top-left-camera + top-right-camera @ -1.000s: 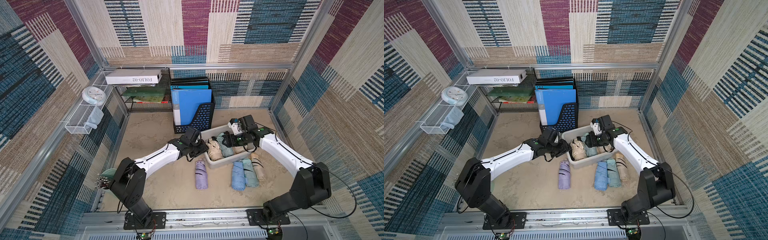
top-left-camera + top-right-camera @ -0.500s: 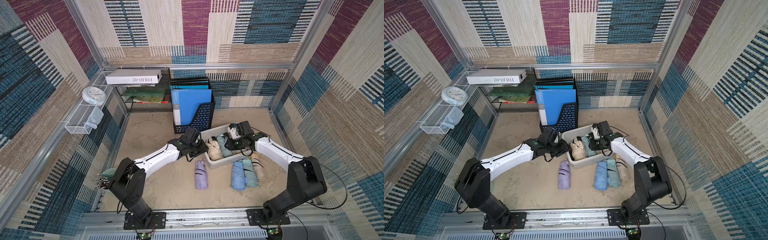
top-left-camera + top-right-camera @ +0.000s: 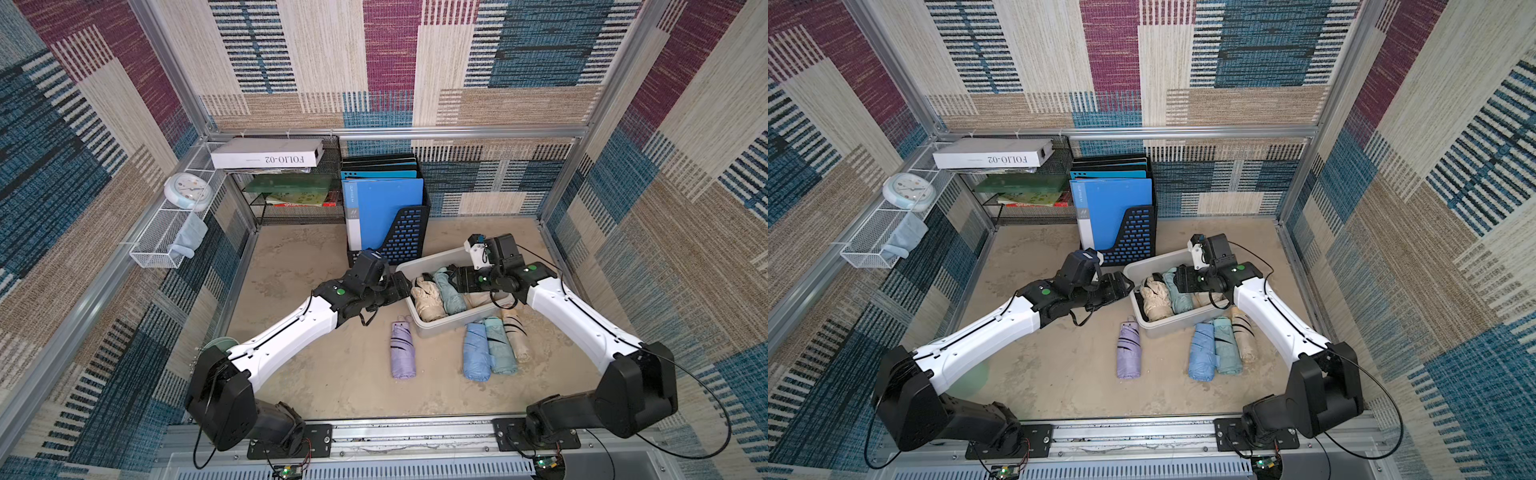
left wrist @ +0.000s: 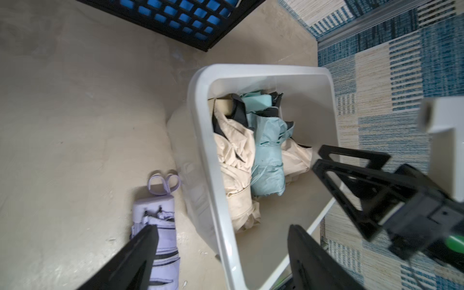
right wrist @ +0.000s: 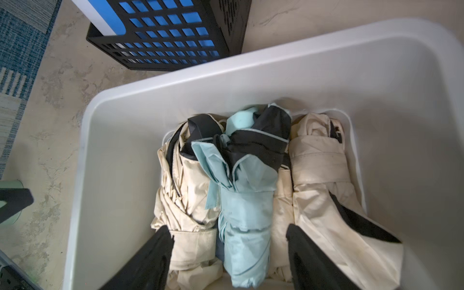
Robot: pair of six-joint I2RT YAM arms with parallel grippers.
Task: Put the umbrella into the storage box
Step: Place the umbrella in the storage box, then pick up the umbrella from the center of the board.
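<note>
Right arm's backed off a bit, and the right gripper (image 5: 227, 228) now gapes over the teal umbrella (image 5: 247, 200) lying in the storage box (image 5: 251, 75). Left gripper (image 4: 222, 228) is spread wide too, empty, at the box's rim. The purple umbrella (image 3: 402, 351) lies just outside.

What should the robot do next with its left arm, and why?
Probably pull the left gripper back from the storage box and lower it over the lilac umbrella. Both it and the right gripper are open and hold nothing, three umbrellas already lie in the box, and the lilac one lies on the table closest to the left arm.
</note>
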